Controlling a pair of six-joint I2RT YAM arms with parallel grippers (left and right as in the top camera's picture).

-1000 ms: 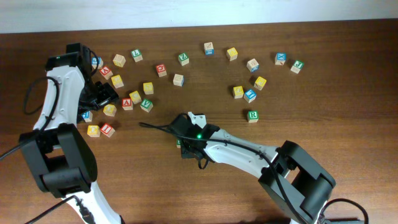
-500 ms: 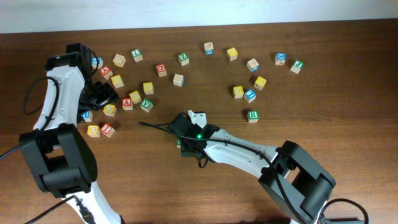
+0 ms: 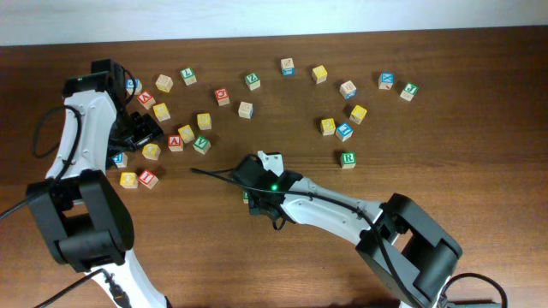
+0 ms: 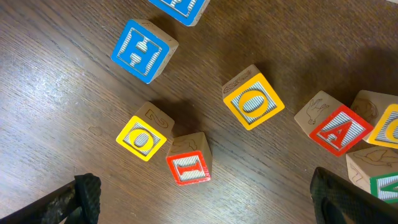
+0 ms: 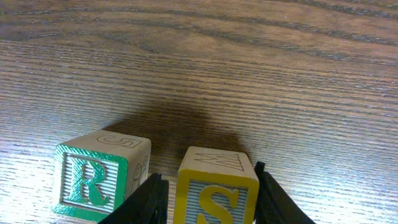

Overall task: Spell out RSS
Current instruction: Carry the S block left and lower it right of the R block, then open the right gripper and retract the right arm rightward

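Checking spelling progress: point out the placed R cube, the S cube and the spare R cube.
placed R cube point(image 5: 88, 183): right wrist view, R face.
S cube point(image 5: 215, 202): right wrist view, S face.
spare R cube point(image 3: 348, 159): overhead view, top face.

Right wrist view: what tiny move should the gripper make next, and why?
Probably open the right gripper and release the S: it stands close beside the R, faces level, so that letter looks placed. Whether it rests on the table is out of frame.
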